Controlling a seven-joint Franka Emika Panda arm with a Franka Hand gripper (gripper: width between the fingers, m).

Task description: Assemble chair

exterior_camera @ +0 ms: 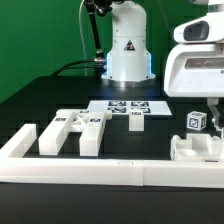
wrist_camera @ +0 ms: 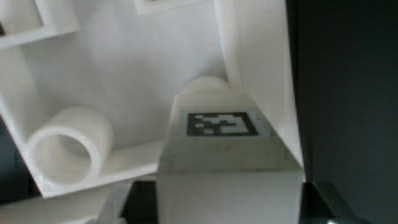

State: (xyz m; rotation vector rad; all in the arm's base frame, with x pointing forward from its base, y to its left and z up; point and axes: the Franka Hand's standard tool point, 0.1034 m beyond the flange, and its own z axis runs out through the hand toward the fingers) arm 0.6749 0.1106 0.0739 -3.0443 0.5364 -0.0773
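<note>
**Chair parts**: white plastic, loose on the black counter.
- Three blocky bars: well off from the gripper, toward the exterior view's left.
- Marker board: between the bars and the gripper (not furniture).
- Tagged cube: just beside the gripper.
- Notched block: below the gripper, against the border rail.
- Gripper: fingers partly apart.
- Handling, as judged: stiff, light, smooth and likely slippery. Take hold across flat parallel sides, near mid-length.
</note>
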